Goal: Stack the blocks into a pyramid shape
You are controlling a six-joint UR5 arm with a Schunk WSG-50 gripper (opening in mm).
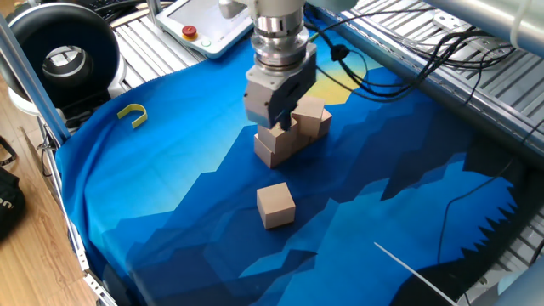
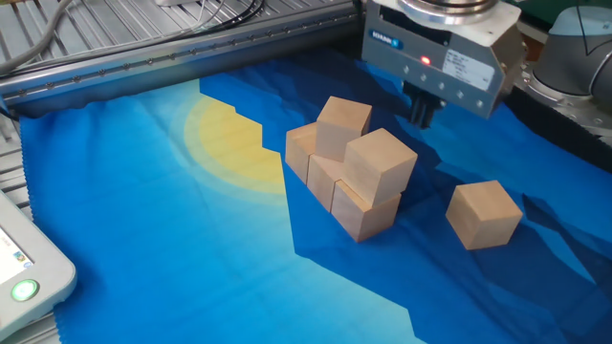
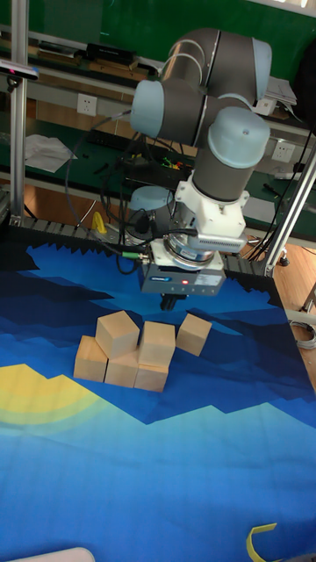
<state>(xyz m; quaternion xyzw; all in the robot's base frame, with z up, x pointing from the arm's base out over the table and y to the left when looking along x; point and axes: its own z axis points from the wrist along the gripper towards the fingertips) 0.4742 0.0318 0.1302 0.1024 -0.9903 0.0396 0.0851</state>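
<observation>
Blue cloth (image 1: 170, 195) covered the worktop; pincer (image 1: 280, 119) hung over the stack (image 1: 285, 136), jaw gap hidden, nothing visibly held. Lone block (image 1: 275, 205) sat apart: one.

Other fixed view: stack (image 2: 349, 172) showed three below, two on top. Next pick should probably be the loner (image 2: 485, 214), approached vertically, clear of the stack.

Tall view: six blocks (image 3: 140, 351), one yellow hook (image 3: 260, 540).

obstacles: block stack (image 2: 349, 177), lone block (image 2: 485, 214) | gap between them open | cloth (image 2: 172, 248) elsewhere free

No legible text anywhere.
</observation>
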